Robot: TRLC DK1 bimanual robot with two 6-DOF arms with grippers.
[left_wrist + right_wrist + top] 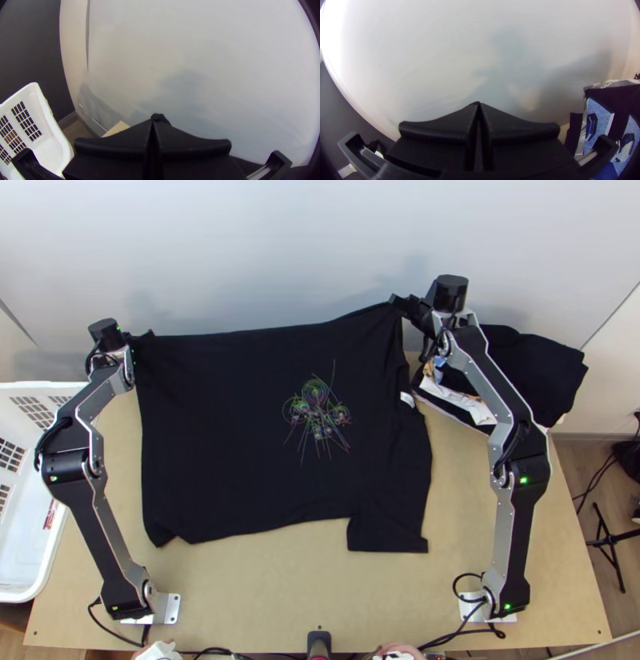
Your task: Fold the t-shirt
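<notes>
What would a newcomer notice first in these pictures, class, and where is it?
The big black t-shirt, spread across the middle of the table with its colourful line print facing up. Next, the left gripper and right gripper, each shut on a far corner of it. Then the white basket at the top view's left edge.

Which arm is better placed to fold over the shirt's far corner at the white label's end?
Probably the right: the right gripper is shut on that corner of the t-shirt, at the end with the white label. The left gripper holds the other far corner.
</notes>
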